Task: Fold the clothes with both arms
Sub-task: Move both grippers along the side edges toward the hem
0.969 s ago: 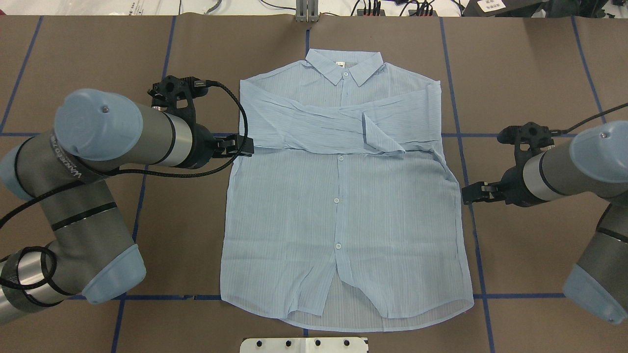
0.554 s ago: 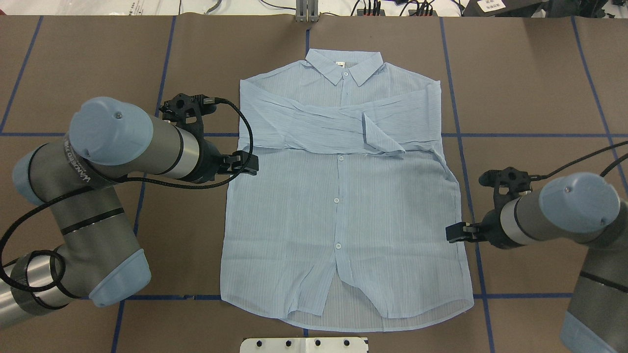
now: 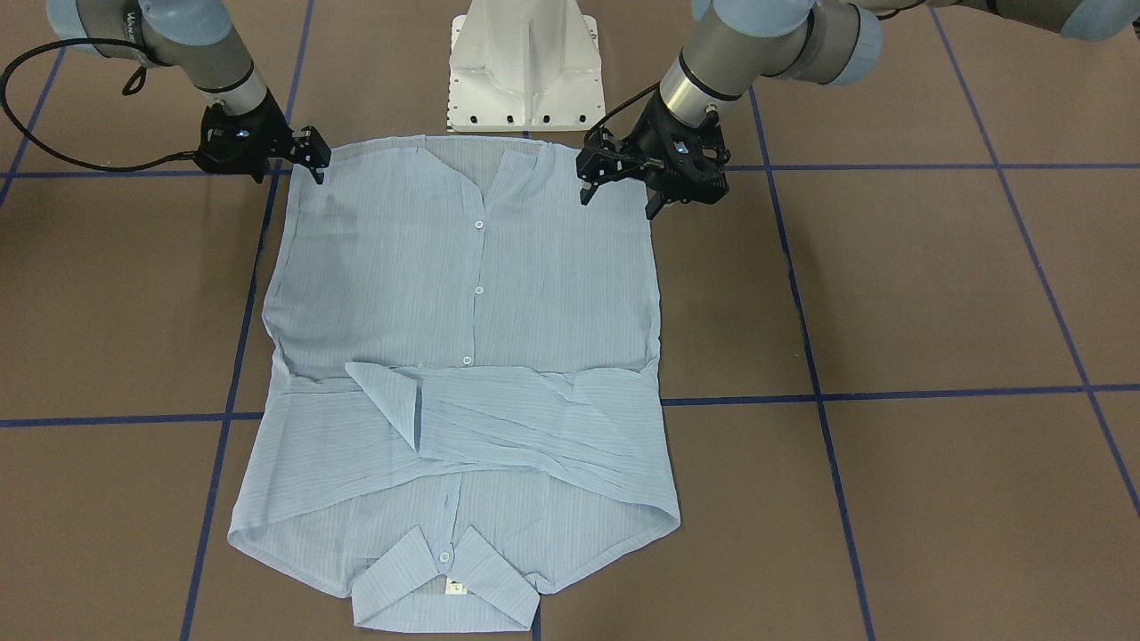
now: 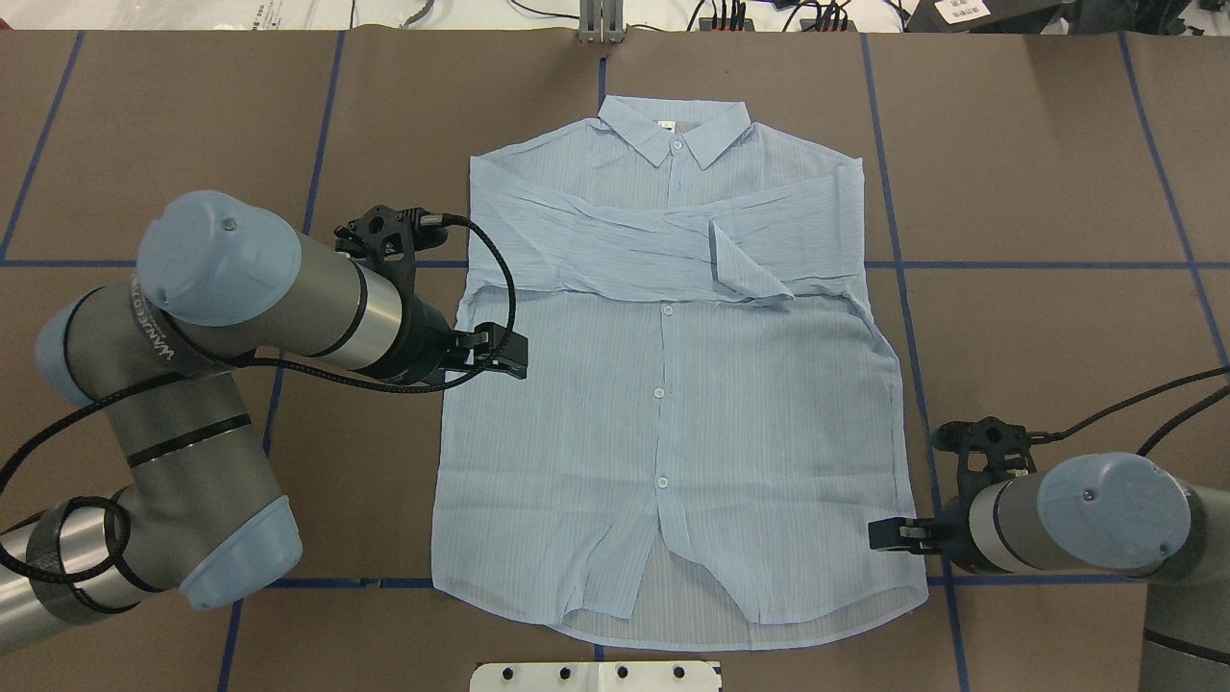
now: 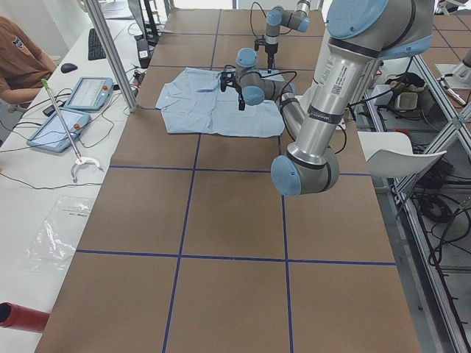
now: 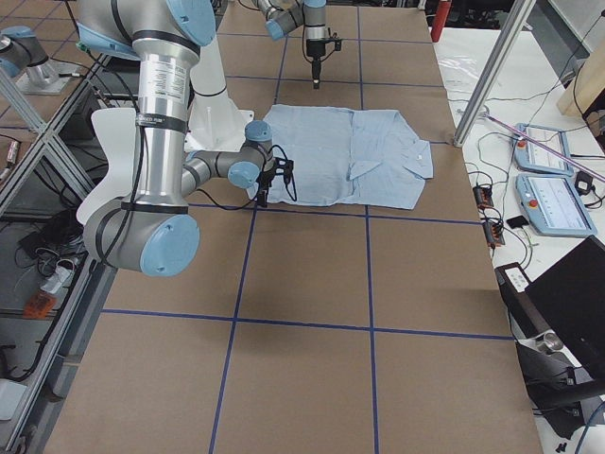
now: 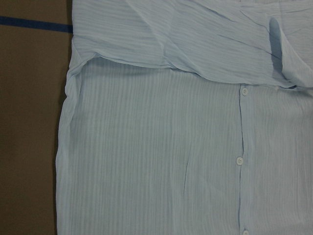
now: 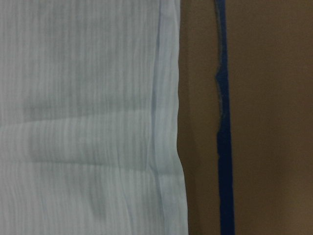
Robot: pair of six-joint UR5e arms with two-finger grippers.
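Observation:
The light-blue shirt (image 4: pixel 663 423) lies flat and buttoned on the brown table, collar (image 4: pixel 675 127) at the far edge, both sleeves folded across the chest (image 3: pixel 525 418). My left gripper (image 4: pixel 500 353) hovers open over the shirt's left side edge below the folded sleeve; in the front-facing view my left gripper (image 3: pixel 619 200) has its fingers spread with nothing between them. My right gripper (image 4: pixel 889 535) stands open at the right side edge just above the hem corner, shown as the right gripper (image 3: pixel 312 160) by the hem. Both wrist views show only cloth (image 7: pixel 161 156) (image 8: pixel 83 117) and table.
The white pedestal (image 3: pixel 525 62) stands just behind the hem. Blue tape lines (image 4: pixel 1019 265) grid the brown cover. Cables and a bracket (image 4: pixel 601 21) sit past the collar. In the left side view a person (image 5: pixel 18 59) sits by tablets (image 5: pixel 73 110) at a white bench.
Both arms moved toward the robot's side of the table. The left gripper slid inward over the shirt's left edge; the right gripper travelled down the right edge toward the hem corner.

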